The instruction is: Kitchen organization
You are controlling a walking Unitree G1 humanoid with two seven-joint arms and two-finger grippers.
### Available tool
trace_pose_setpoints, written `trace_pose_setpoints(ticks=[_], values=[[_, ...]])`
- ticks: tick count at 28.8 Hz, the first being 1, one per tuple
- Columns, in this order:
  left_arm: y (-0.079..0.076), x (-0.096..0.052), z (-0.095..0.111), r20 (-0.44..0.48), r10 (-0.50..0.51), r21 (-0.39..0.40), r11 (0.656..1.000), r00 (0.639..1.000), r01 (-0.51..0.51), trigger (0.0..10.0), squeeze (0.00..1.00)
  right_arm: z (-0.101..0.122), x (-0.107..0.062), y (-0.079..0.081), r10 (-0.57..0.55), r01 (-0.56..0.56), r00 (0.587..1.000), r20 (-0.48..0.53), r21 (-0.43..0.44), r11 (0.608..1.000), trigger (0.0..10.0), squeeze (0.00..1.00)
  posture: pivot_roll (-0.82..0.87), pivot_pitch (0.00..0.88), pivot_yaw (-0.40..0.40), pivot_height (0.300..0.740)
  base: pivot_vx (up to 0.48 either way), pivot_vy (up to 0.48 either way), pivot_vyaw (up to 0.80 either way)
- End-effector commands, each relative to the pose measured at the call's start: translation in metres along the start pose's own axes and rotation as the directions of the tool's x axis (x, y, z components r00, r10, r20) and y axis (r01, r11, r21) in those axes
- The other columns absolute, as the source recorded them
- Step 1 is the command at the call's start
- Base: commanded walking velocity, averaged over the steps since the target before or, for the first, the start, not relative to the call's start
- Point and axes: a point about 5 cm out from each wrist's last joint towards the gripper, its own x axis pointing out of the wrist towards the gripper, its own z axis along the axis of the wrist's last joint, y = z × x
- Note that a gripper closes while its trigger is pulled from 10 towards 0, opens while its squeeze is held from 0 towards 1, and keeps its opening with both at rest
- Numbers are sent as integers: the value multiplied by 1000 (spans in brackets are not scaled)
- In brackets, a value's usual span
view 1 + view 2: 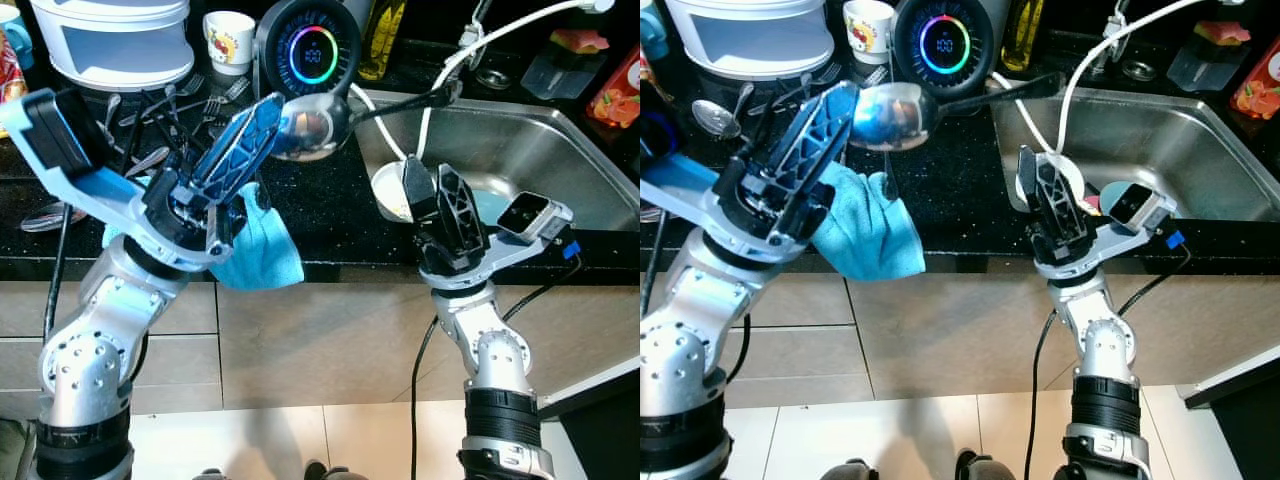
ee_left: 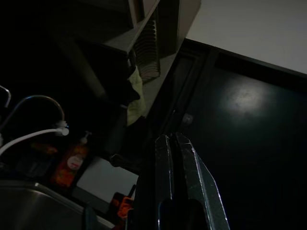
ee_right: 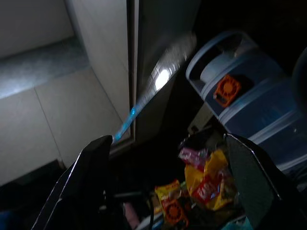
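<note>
Two silver robot arms rise from the bottom of the head views in front of a black speckled counter [image 1: 330, 215] with tiled cabinet fronts below its front edge. On the left, the left gripper [image 1: 262, 118] is tilted up over the counter, its two long black fingers pressed together; the left wrist view shows them closed with no gap. A large shiny steel ladle [image 1: 312, 127] sits just past the fingertips, its bowl touching or overlapping them, its dark handle running toward the sink's left rim. Whether the fingers actually pinch the ladle cannot be told. A blue cloth [image 1: 262, 250] hangs below this gripper, draped over the counter's front edge.

On the right, the right gripper [image 1: 440, 195] stands at the front left corner of the stainless steel sink [image 1: 520, 150], fingers spread apart and holding nothing; the right wrist view shows a wide gap between them. A small white bowl [image 1: 388, 192] lies in the sink just behind it.

Along the counter's back edge stand a round black appliance with a glowing rainbow ring display [image 1: 312, 50], a white mug with a printed picture [image 1: 228, 40] and a large white container [image 1: 115, 40]. Loose forks and spoons [image 1: 150, 130] lie scattered on the counter's left part. A white hose [image 1: 470, 45] arches over the sink
</note>
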Motion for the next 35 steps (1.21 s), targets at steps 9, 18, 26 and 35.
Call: trace_pose_setpoints(ticks=[9, 18, 26, 35], values=[[7, -8, -18, 18, 40, -120, 992, 999, -37, 0, 0, -5, 16, 8, 35, -35, 999, -19, -19, 999, 10000, 0, 174, 110, -102, 740, 0, 0, 0], [15, -17, -24, 28, 99, -163, 982, 995, -93, 0, 0, -5, 26, 15, 86, -86, 996, -18, -27, 996, 10000, 0, 177, 109, -98, 740, 0, 0, 0], [15, -21, -35, 14, 126, -202, 972, 992, -121, 0, 0, -7, 35, 15, 77, -78, 997, -31, -43, 996, 10000, 0, 177, 110, -98, 740, 0, 0, 0], [18, -24, -39, 13, 144, -219, 966, 989, -138, 0, 0, -11, 37, 14, 73, -76, 996, -57, -39, 996, 0, 0, 179, 110, -104, 740, 0, 0, 0]])
